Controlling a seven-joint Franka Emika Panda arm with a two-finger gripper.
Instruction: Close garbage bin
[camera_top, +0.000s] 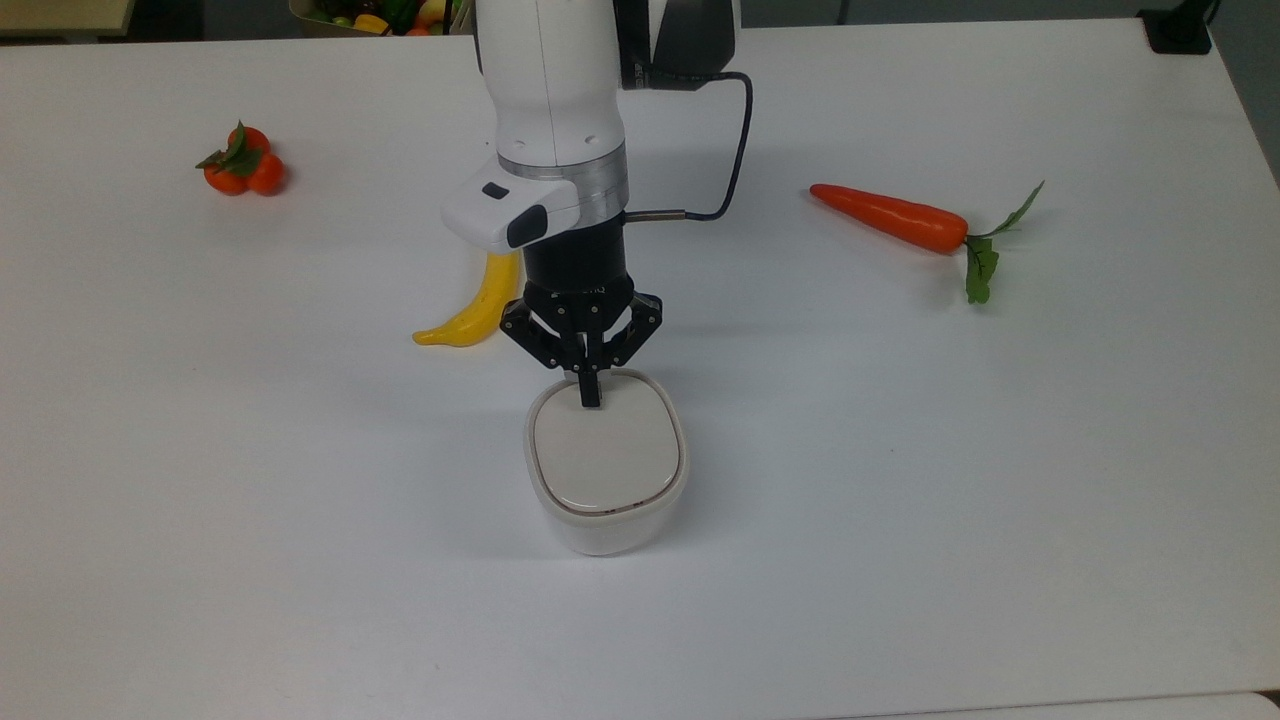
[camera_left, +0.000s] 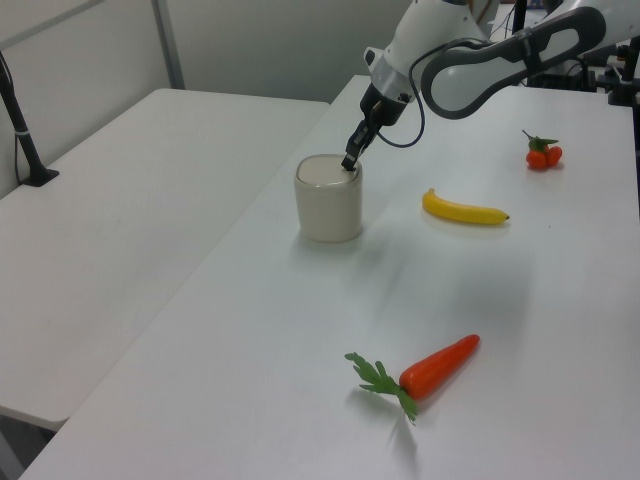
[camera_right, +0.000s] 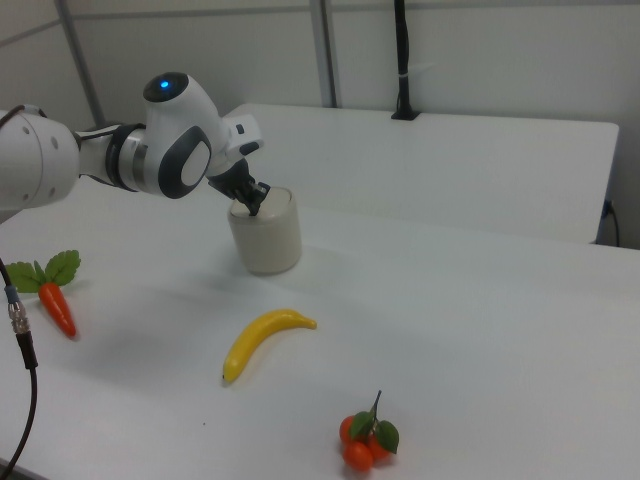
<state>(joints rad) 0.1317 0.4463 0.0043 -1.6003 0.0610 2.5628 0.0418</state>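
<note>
Tool (camera_top: 591, 398) at centre of the top view, fingers pressed together into one black tip, nothing held between them. Tip set down on the far edge of the lid (camera_top: 606, 456) of the garbage bin (camera_top: 606, 525), touching it; same contact seen in the left view, tool (camera_left: 349, 164) at upper centre, and in the right view, tool (camera_right: 256, 208) at upper left of centre.

Garbage bin (camera_left: 328, 203) just below centre in the top view, upright on the white desk (camera_top: 1000, 450). Small, white, rounded-square in outline, walls tapering slightly downward. Lid beige, lying flat and level inside the rim, a thin dark seam running round its near edge. In the right view the garbage bin (camera_right: 265, 239) a plain pale tub, lid partly hidden behind the tool.

Yellow banana (camera_top: 472, 311) just beside the arm, left of centre in the top view, well apart from the bin. Orange carrot (camera_top: 890, 217) with green leaves at right of the top view. Cluster of small orange fruits (camera_top: 243, 165) with leaves at upper left of the top view.
</note>
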